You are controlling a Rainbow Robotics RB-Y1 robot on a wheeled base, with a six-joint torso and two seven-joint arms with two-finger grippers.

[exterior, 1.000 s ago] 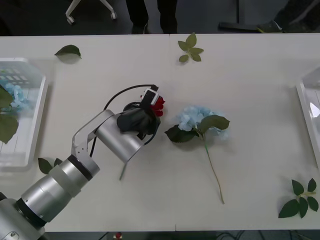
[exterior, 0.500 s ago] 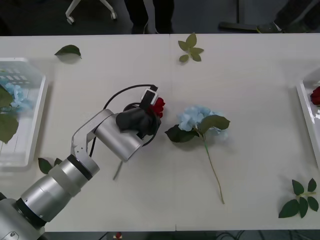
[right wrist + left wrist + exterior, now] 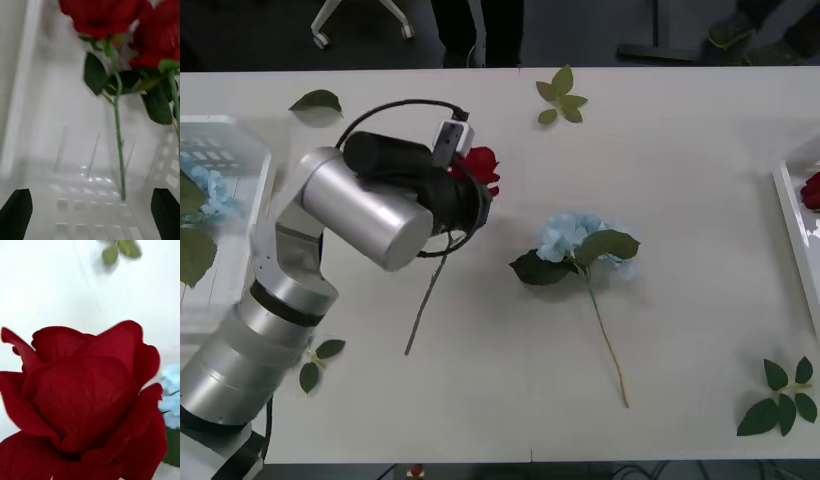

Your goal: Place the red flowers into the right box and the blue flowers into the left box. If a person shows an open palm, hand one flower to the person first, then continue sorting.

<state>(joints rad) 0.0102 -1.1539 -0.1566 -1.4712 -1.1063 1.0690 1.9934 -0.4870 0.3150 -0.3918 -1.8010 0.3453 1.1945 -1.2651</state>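
Observation:
My left gripper (image 3: pixel 468 192) is shut on a red flower (image 3: pixel 478 168) (image 3: pixel 82 397), held above the table left of centre, and its stem (image 3: pixel 425 300) slants down toward the table. A blue flower (image 3: pixel 572 236) with a long stem lies on the table to its right. The left box (image 3: pixel 250 250) holds a blue flower (image 3: pixel 204 188) and leaves. At the right edge, the right box (image 3: pixel 792 225) holds a red flower (image 3: pixel 812 190). My right gripper (image 3: pixel 90 204) is open over that box's white floor (image 3: pixel 48 150), with red flowers (image 3: pixel 112 18) lying ahead of it.
Loose green leaves lie on the table: one at the back left (image 3: pixel 316 101), a sprig at the back centre (image 3: pixel 560 97), a sprig at the front right (image 3: pixel 782 398), and small ones by my left arm (image 3: pixel 320 360).
My left arm has lifted and swung back and to the left, carrying the red flower up off the table. A red flower has come into sight in the right box.

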